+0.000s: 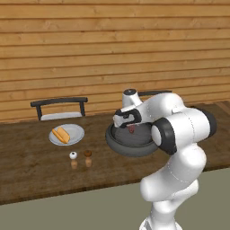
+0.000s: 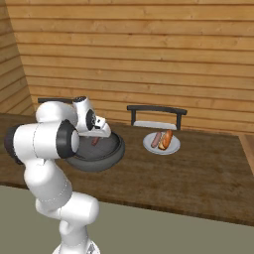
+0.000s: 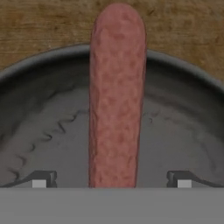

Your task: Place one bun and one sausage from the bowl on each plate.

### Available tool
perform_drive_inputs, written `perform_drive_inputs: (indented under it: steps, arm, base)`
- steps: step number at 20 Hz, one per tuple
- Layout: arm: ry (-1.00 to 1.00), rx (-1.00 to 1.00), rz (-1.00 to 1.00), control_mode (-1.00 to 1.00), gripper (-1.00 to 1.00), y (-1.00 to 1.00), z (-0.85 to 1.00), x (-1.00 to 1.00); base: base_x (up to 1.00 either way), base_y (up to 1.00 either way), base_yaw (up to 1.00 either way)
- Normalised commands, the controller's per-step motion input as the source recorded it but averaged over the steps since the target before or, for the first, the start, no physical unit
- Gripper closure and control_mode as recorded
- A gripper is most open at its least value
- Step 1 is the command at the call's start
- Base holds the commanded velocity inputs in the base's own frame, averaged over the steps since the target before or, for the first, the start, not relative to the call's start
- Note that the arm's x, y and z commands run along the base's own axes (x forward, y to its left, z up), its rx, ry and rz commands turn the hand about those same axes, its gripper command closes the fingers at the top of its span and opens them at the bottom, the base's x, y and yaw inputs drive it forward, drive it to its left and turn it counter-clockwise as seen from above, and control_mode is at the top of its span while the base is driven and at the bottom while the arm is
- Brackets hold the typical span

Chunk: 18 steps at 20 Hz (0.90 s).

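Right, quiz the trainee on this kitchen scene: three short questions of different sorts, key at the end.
1. True or false: the gripper is shut on the sausage.
2. What lies on the plate by the shakers? A) bun alone B) bun and sausage C) nothing
3. Over which vessel does the gripper hover?

Key: 1. False, the jaws stand open on either side of it. 2. A, a bun. 3. The bowl.

Dark bowl [image 1: 130, 146] holds one sausage [image 3: 116, 96]; each plate [image 1: 74, 137] — bun [image 1: 60, 134] aboard.

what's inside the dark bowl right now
One sausage lies in the bowl, between the open hand's fingertips. From the base views the arm covers part of the bowl's inside.
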Motion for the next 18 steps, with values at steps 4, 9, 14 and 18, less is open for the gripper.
perform_drive_inputs:
  steps: [4,9,14,18]
  arm:
    - [-0.04,0.0,0.0,-1.0,-1.0,0.0,-0.32,0.05]
    - [-0.03,0.0,0.0,-1.0,1.0,0.0,-0.1,0.0]
    - [-0.01,-0.01,-0.01,-1.0,1.0,0.03,0.2,-0.04]
    - [-0.09,-0.04,0.01,-1.0,1.0,0.6,0.88,-0.04]
  base:
    - [0.0,0.0,0.0]
    - [0.0,0.0,0.0]
    - [0.0,0.0,0.0]
    - [0.0,0.0,0.0]
